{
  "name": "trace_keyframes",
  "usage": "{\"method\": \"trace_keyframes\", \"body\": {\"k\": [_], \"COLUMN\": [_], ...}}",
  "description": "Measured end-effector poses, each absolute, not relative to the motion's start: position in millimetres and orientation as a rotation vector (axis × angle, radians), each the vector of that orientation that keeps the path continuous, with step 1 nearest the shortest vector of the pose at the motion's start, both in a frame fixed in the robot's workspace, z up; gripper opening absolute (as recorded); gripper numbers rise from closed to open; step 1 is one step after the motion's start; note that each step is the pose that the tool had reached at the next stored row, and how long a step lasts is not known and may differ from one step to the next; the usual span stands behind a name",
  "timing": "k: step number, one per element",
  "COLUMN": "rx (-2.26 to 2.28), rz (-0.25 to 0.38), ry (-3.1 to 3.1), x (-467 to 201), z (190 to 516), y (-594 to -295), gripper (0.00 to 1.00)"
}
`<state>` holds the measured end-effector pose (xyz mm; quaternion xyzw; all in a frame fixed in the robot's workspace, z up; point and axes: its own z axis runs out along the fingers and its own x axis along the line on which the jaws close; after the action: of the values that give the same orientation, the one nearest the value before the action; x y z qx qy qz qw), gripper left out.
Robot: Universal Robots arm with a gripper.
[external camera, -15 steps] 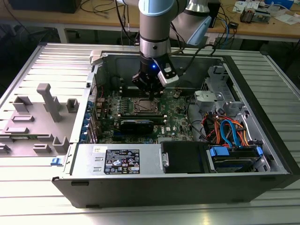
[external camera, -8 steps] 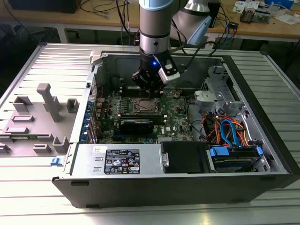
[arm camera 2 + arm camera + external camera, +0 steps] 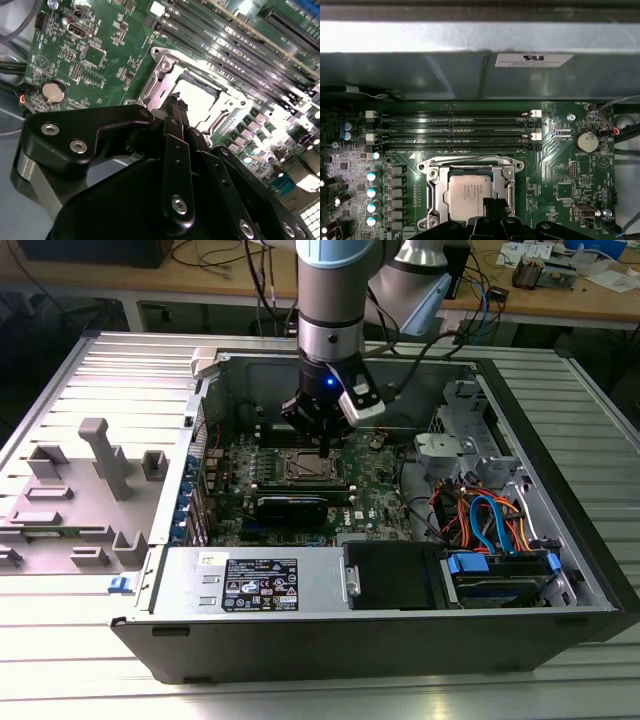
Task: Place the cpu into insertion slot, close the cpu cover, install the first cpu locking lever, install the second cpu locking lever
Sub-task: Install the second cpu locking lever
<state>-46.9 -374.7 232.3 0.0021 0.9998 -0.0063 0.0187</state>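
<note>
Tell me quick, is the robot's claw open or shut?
Gripper: shut, holding nothing, fingertips just above the cpu seated in the insertion slot.

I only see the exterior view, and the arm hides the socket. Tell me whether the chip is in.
Observer: Yes. In the first wrist view the chip lies seated, grey top up.
Operator: Report the cover.
Observer: The cover is down flat, framing the chip on all sides.
Operator: Now give me the tool.
Observer: In the second wrist view the tool has its tips together, just over one edge of the chip. I cannot tell whether it touches.
</note>
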Motion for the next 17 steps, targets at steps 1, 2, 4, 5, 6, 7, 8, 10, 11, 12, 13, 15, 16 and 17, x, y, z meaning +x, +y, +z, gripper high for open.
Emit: {"method": "trace_keyframes", "body": {"k": [1,2,4,5,6,7,8,10,11,12,13,15,16,17], "rx": [0.007,0.006,0.007,0.007,0.007,0.007,0.007,0.007,0.007,0.007,0.007,0.007,0.007,0.007], "rz": [-0.020,-0.020,-0.020,-0.020,-0.020,-0.020,-0.020,-0.020,-0.020,-0.020,-0.020,-0.020,-0.020,-0.020], "ry": [3.104,3.104,3.104,3.104,3.104,3.104,3.104,3.104,3.104,3.104,3.104,3.104,3.104,3.104], "x": [-46.9,-46.9,-46.9,-47.0,-46.9,-46.9,-46.9,-46.9,-46.9,-46.9,-46.9,-46.9,-46.9,-46.9], "z": [232.3,232.3,232.3,232.3,232.3,232.3,232.3,232.3,232.3,232.3,232.3,232.3,232.3,232.3], "y": [-377.0,-378.1,-380.3,-380.5,-380.5,-381.3,-382.0,-382.1,-382.1,-382.1,-382.1,-382.1,-382.1,-382.2], "gripper": [0.11,0.11,0.11,0.11,0.11,0.11,0.11,0.11,0.11,0.11,0.11,0.11,0.11,0.11]}}
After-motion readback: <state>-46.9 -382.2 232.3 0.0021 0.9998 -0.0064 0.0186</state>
